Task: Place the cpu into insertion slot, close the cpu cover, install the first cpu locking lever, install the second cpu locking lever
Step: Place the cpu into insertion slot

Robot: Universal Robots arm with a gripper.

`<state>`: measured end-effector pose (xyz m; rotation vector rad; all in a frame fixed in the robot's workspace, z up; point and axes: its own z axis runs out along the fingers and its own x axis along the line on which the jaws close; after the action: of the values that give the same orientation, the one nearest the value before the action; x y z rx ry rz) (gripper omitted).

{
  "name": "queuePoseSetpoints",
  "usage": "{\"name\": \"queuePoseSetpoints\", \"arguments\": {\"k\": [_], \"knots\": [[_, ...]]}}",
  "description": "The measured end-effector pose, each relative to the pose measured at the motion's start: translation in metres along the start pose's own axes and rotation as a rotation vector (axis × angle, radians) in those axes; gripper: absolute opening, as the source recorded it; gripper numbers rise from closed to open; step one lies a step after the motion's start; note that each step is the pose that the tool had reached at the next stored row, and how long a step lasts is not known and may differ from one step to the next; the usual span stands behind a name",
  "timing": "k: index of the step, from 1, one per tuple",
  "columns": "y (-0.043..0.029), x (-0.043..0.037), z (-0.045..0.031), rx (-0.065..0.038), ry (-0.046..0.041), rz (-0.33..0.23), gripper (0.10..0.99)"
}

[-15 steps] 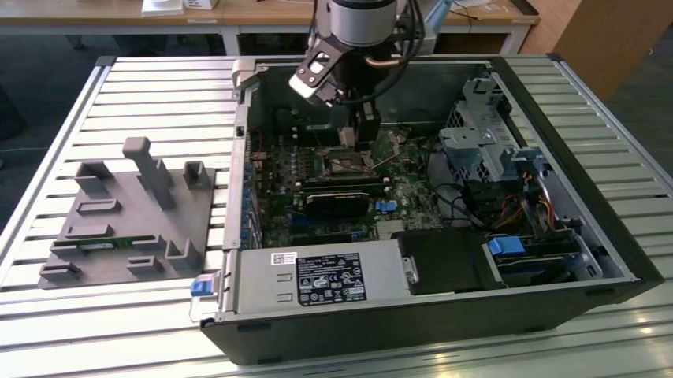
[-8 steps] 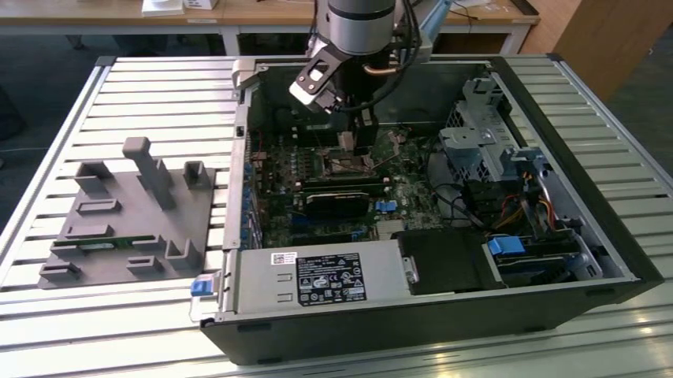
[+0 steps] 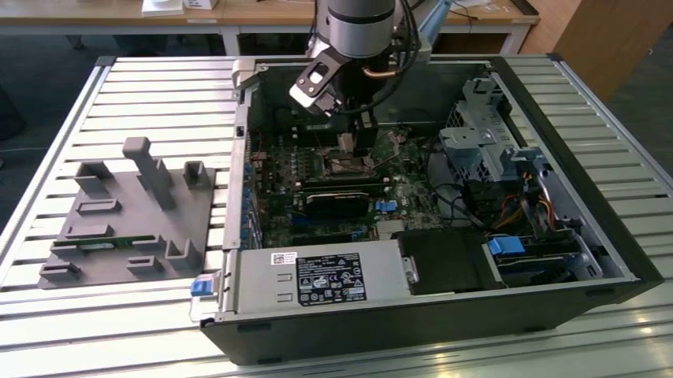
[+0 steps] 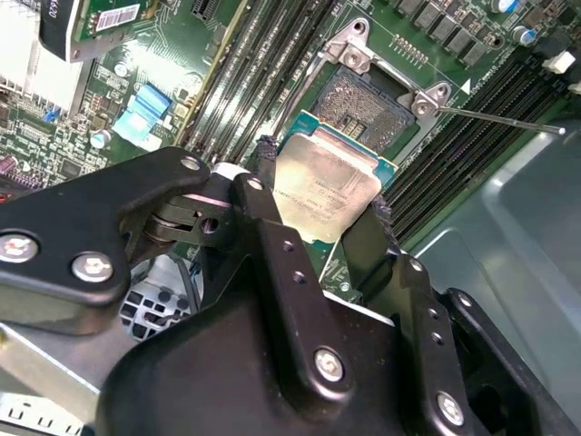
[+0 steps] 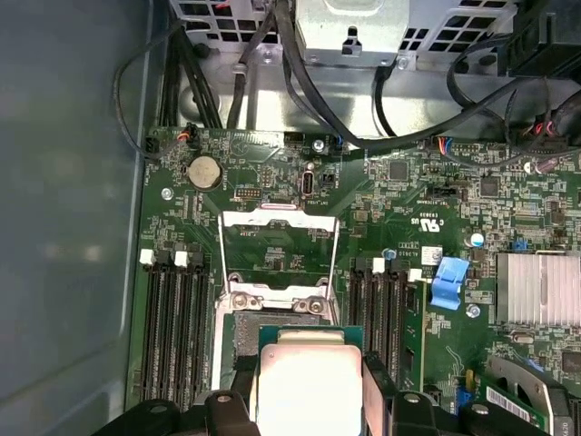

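My gripper is shut on the cpu, a flat silvery square chip pinched at two opposite edges between the black fingers. In both wrist views the chip hangs just above and short of the insertion slot, a dark square socket on the green board. The cpu cover is swung open, standing up from its hinge at the socket's far edge. A thin locking lever sticks out raised beside the socket. In the exterior view the gripper reaches down into the open computer case over the socket.
Long black memory slots flank the socket on both sides. A finned heatsink and blue clip lie nearby. Cables and a drive cage crowd the case. A grey fixture block stands at the exterior view's left.
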<state>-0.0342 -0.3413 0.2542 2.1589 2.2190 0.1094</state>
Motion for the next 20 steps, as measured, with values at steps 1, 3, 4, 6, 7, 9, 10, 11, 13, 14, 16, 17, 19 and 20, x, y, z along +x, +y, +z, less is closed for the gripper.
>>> {"name": "queuePoseSetpoints", "arguments": {"k": [1, 3, 4, 6, 7, 9, 10, 11, 13, 14, 16, 17, 19, 20], "knots": [[0.0000, 0.0000, 0.0004, 0.000, 0.0000, 0.000, 0.541], [-0.0001, 0.0000, 0.0012, 0.000, 0.0003, 0.000, 0.541], [-0.0001, 0.0000, 0.0017, 0.000, 0.0004, 0.000, 0.541], [-0.0002, -0.0001, 0.0026, 0.000, 0.0004, 0.000, 0.541], [-0.0002, -0.0001, 0.0030, 0.000, 0.0003, 0.000, 0.541], [-0.0003, -0.0001, 0.0038, 0.000, 0.0003, 0.000, 0.541], [-0.0003, -0.0001, 0.0041, 0.000, 0.0004, 0.000, 0.541], [-0.0004, -0.0001, 0.0045, 0.000, 0.0003, 0.000, 0.541], [-0.0004, -0.0001, 0.0047, 0.000, 0.0000, 0.000, 0.541], [-0.0004, -0.0001, 0.0050, 0.000, 0.0003, 0.000, 0.541], [-0.0005, -0.0001, 0.0057, 0.000, 0.0006, 0.000, 0.541], [-0.0005, -0.0001, 0.0060, 0.000, 0.0005, 0.000, 0.541], [-0.0005, -0.0001, 0.0067, 0.000, 0.0004, 0.000, 0.541], [-0.0006, -0.0001, 0.0069, 0.000, 0.0003, 0.000, 0.541]]}}
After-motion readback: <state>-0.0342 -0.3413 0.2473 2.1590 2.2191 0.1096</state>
